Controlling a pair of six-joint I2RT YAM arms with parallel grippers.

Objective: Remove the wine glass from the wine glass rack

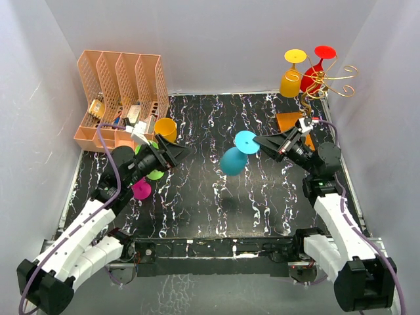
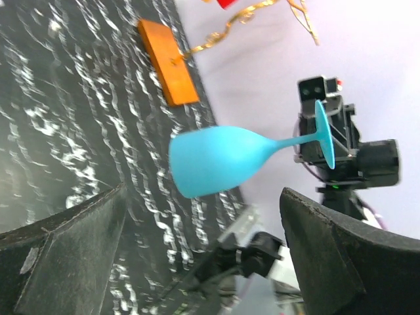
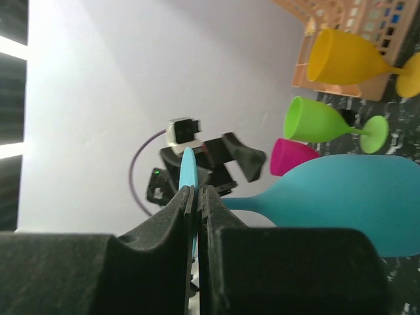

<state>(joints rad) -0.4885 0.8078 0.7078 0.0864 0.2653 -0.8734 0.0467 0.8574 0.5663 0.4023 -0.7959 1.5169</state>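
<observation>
Right pincer (image 3: 197,197) pinches smooth cyan wine glass (image 1: 233,161) by disc foot | left pincer (image 1: 177,151) spread | spiral gold-wire rack (image 1: 326,79) apart

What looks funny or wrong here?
The blue wine glass is not standing up: it hangs upside down in the air, pinched by its flat foot in the right gripper. Nothing looks spilled or broken.
</observation>
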